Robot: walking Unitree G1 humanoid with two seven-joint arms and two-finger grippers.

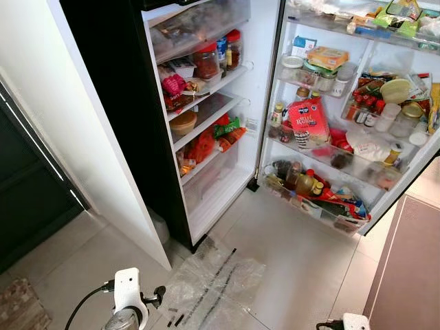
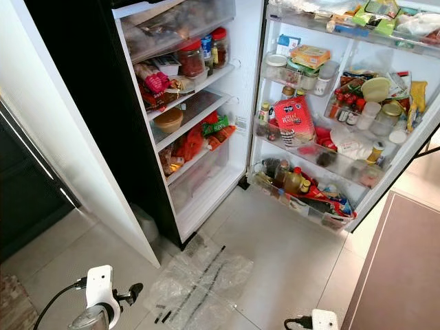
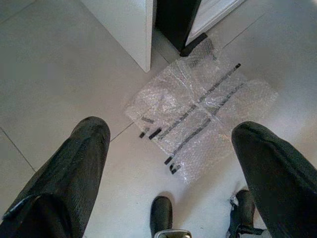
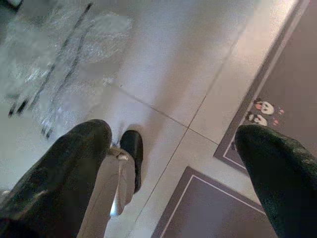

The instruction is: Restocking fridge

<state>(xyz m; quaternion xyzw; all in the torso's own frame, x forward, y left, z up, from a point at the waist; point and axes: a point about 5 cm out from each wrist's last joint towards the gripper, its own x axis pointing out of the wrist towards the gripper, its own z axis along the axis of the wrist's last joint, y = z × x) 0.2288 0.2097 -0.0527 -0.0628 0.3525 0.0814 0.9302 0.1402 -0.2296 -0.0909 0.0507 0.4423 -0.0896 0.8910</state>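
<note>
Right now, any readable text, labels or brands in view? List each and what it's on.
"Raisins", partly legible, on the red bag in the fridge door.
Jar labels on the shelves: too small to read.
Door bottles and packets: blurred, unreadable.
Black marks on the bubble wrap: stripes, no letters.

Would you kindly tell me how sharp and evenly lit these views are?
Eye views: sharp, fridge brightly lit, doorway at left dark. Left wrist view: bubble wrap crisp, left claw fingers blurred. Right wrist view: soft, floor glare, right claw blurred.
</note>
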